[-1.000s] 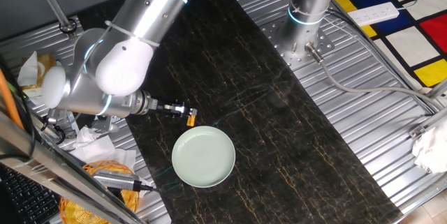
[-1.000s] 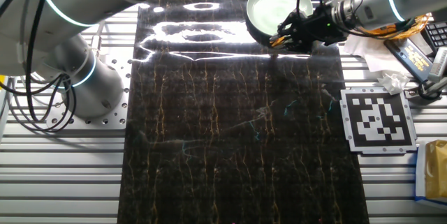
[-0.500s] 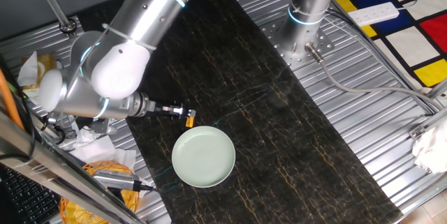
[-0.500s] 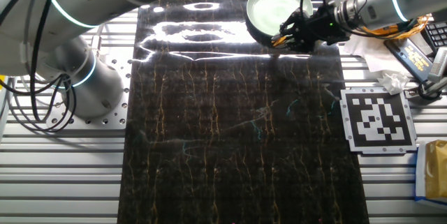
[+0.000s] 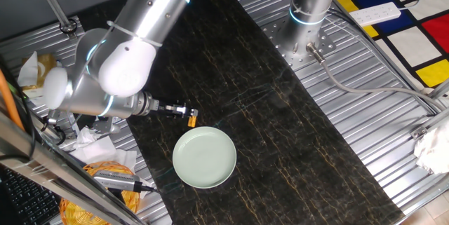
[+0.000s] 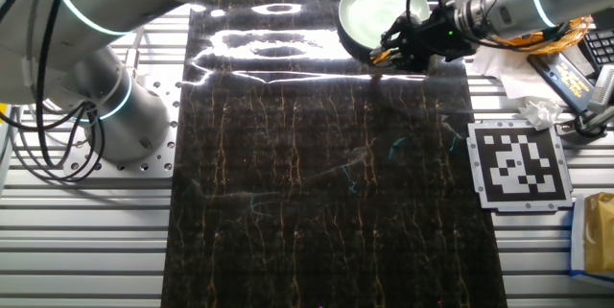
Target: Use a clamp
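Observation:
The clamp (image 5: 191, 118) is a tiny orange-yellow clip held at the tip of my gripper (image 5: 186, 113). It sits just above the black mat, a short way from the upper left rim of the pale green plate (image 5: 204, 156). In the other fixed view the gripper (image 6: 391, 49) reaches in from the right, and the clamp (image 6: 382, 56) shows as an orange speck at the near rim of the plate (image 6: 369, 6). The fingers look shut on the clamp. Whether the clamp touches the plate's rim is too small to tell.
A second arm's base (image 5: 309, 15) stands at the back of the mat. Tissues, cables and a yellow basket (image 5: 95, 158) lie left of the plate. A black-and-white marker board (image 6: 518, 162) lies right of the mat. A power strip (image 5: 375, 12) lies on the coloured floor.
The arm's elbow swayed slightly left and came back. The gripper tip and the clamp stay next to the plate's rim.

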Motion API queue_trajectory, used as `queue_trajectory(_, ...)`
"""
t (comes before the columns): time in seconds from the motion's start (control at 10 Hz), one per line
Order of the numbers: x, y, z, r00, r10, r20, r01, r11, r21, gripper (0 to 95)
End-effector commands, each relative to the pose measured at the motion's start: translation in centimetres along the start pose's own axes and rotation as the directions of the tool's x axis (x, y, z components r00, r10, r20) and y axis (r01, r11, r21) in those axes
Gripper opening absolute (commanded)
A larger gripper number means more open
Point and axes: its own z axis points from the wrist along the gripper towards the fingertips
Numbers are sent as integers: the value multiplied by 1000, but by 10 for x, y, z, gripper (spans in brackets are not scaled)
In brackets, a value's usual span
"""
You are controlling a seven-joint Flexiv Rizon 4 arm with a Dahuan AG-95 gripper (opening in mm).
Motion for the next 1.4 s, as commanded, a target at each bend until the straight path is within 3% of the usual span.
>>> queue_trajectory(0.1,-2,-1,-3,999,14,-42,-14,1000,-6,0)
queue_trajectory(0.3,-2,-1,-3,997,28,-68,-28,1000,-1,0)
queue_trajectory(0.8,-2,0,0,993,30,-117,-36,998,-43,0)
queue_trajectory(1.0,-4,4,12,992,33,-120,-40,998,-57,0)
queue_trajectory(1.4,-3,13,12,991,46,-129,-52,997,-51,0)
